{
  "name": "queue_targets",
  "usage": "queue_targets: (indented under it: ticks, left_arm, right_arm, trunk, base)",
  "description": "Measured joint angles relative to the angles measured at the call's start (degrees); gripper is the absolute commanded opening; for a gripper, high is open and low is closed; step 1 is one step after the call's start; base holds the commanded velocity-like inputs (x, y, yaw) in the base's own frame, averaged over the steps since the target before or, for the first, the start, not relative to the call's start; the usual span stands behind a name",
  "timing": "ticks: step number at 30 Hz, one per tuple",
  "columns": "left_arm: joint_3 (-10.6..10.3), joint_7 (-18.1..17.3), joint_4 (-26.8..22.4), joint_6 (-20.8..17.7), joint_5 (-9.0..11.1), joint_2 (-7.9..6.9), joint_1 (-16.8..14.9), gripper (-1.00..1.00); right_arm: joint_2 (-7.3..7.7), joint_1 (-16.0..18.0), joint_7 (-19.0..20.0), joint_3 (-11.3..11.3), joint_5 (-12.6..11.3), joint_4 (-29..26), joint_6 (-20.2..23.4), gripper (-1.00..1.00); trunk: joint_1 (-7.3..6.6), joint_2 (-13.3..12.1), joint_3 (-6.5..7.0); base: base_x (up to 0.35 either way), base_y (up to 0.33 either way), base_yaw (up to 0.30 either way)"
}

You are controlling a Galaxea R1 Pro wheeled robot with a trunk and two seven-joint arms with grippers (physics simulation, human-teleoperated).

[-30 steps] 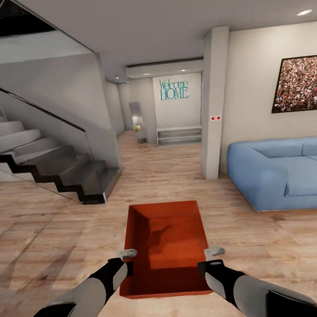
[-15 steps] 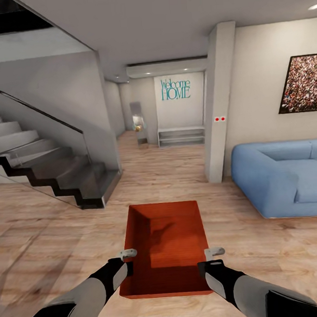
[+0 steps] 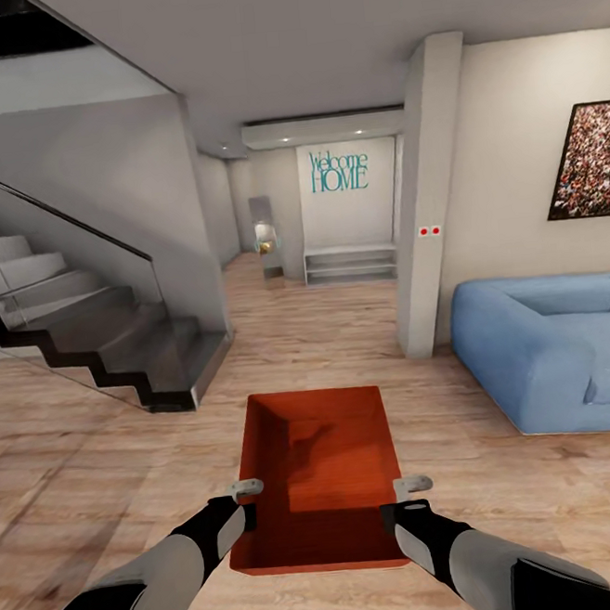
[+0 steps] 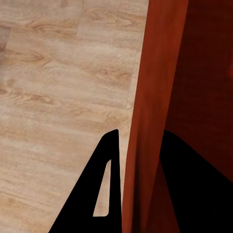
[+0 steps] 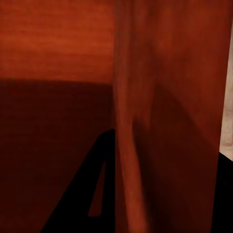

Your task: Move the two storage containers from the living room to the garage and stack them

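Note:
One orange-red storage container [image 3: 316, 472] hangs above the light wood plank floor [image 3: 68, 458] of the living room, carried between my two arms. My left gripper [image 3: 247, 497] is shut on its left wall near the near corner, and my right gripper [image 3: 407, 496] is shut on its right wall. In the left wrist view the smooth wall [image 4: 155, 97] runs between the dark fingers of the left gripper [image 4: 141, 141]. In the right wrist view the wall [image 5: 160, 97] sits clamped in the right gripper [image 5: 167, 145]. The bin is empty. The second container is out of view.
A dark staircase [image 3: 113, 342] with a glass rail rises on the left. A blue sofa [image 3: 552, 346] stands on the right beside a white pillar [image 3: 430, 200]. Between them a hallway leads to a low shelf [image 3: 349, 261] under a "Welcome HOME" sign [image 3: 336, 170].
The whole view has shifted: the sofa and pillar slid right and the stairs left, so the camera has moved forward. The container and both grippers keep the same hold.

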State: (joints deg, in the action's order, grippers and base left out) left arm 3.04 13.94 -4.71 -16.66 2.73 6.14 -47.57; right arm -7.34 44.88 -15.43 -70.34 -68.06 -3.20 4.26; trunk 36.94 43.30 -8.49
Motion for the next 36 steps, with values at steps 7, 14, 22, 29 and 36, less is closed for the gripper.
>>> queue_targets:
  ticks: [7, 14, 22, 29, 36]
  left_arm:
    - [0.00, 0.00, -0.01, 0.00, 0.02, 0.00, 0.00, -1.00]
    - [-0.02, 0.00, 0.00, 0.00, 0.02, 0.00, 0.00, -1.00]
    - [-0.03, 0.00, 0.00, 0.00, 0.03, 0.00, 0.00, -1.00]
    - [-0.03, 0.00, 0.00, 0.00, 0.03, 0.00, 0.00, -1.00]
    - [-0.01, 0.00, 0.00, 0.00, 0.02, 0.00, 0.00, -1.00]
  right_arm:
    - [0.00, 0.02, -0.01, -0.06, -0.03, 0.00, 0.01, -1.00]
    - [0.00, 0.01, -0.01, -0.03, -0.02, -0.01, 0.00, -1.00]
    - [0.00, 0.00, -0.02, -0.01, -0.01, -0.01, 0.00, -1.00]
    - [0.00, 0.00, -0.01, -0.01, -0.01, -0.01, 0.00, -1.00]
    - [0.00, 0.01, -0.01, -0.02, -0.02, 0.00, 0.00, -1.00]
  trunk:
    - [0.00, 0.00, 0.00]
    - [0.00, 0.00, 0.00]
    - [0.00, 0.00, 0.00]
    - [0.00, 0.00, 0.00]
    - [0.00, 0.00, 0.00]
  base:
    - [0.321, 0.000, 0.000]
    - [0.321, 0.000, 0.000]
    - [0.321, 0.000, 0.000]
    - [0.321, 0.000, 0.000]
    - [0.321, 0.000, 0.000]
